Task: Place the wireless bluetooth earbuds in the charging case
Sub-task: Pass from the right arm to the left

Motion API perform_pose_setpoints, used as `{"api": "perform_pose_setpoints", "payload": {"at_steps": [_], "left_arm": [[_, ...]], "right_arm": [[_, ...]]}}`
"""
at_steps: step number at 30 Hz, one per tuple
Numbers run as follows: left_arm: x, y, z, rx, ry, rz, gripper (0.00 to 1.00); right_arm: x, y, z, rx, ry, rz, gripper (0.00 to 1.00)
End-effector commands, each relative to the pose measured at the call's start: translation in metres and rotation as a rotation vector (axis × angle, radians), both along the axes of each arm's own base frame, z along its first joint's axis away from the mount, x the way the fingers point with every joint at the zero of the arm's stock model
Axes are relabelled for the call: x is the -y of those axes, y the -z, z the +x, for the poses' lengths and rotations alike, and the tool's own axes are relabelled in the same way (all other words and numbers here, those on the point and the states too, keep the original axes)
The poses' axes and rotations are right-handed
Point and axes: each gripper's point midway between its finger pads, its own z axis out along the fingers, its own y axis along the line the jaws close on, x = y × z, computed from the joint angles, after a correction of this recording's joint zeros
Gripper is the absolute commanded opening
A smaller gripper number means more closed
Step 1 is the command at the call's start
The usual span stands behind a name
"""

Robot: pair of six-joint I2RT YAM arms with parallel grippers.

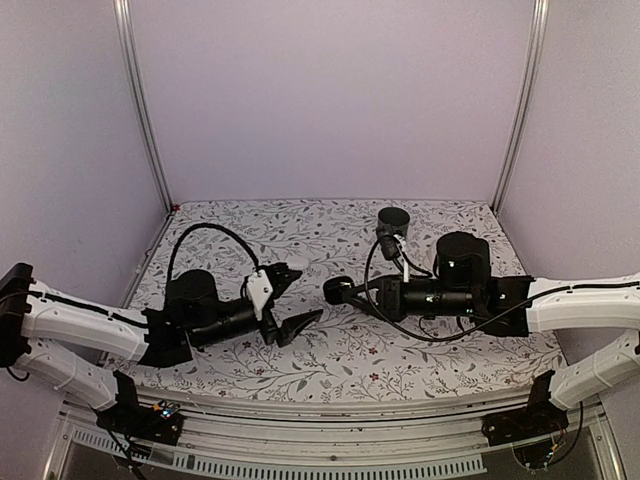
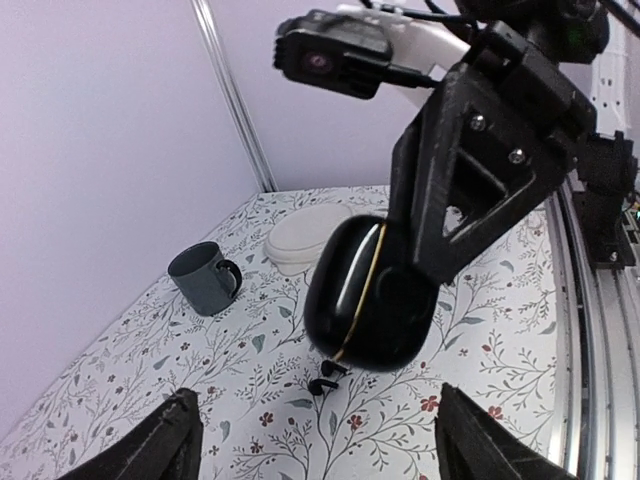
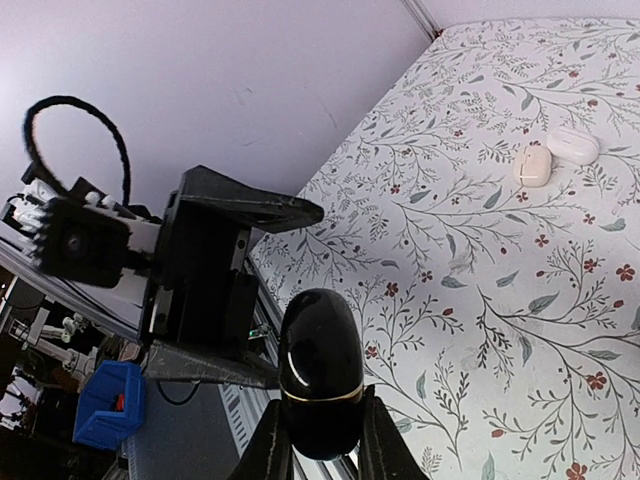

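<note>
Nearest the overhead camera, the two arm bases (image 1: 140, 415) are seen at the table's near rail. The left gripper (image 1: 303, 295) is held over the flowered cloth (image 1: 350, 350) with its jaws spread apart and nothing between them. Just to its right, the right gripper (image 1: 345, 291) is closed on the black charging case (image 1: 332, 290), and a dark mug (image 1: 393, 218) is set upright at the back.

From the left wrist, that gripper's jaws are seen wide apart at the lower edge. The case is held above the cloth beyond them, ringed by a thin gold line. Two black earbuds are seen on the cloth just under the case, outside it. A white oval case (image 2: 298, 240) is laid near the mug, farther back.

From the right wrist, the black case is clamped upright between the two fingers. Two pale pebble-shaped pieces (image 3: 533, 165) are laid just beside each other, well apart from it; whether they are cases or earbuds cannot be told.
</note>
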Motion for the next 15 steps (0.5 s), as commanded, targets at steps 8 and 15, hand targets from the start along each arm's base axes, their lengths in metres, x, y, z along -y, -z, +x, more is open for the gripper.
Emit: {"api": "perform_pose_setpoints", "payload": {"at_steps": [8,15], "left_arm": [[-0.029,-0.067,-0.024,-0.406,0.335,-0.587,0.66],[-0.022,-0.082,-0.03,-0.53,0.471,-0.725,0.56]], "right_arm": [[-0.003,-0.071,-0.023,0.194,-0.117,0.285,0.04],[-0.004,-0.086,-0.024,0.247,-0.101,0.348,0.05]]}}
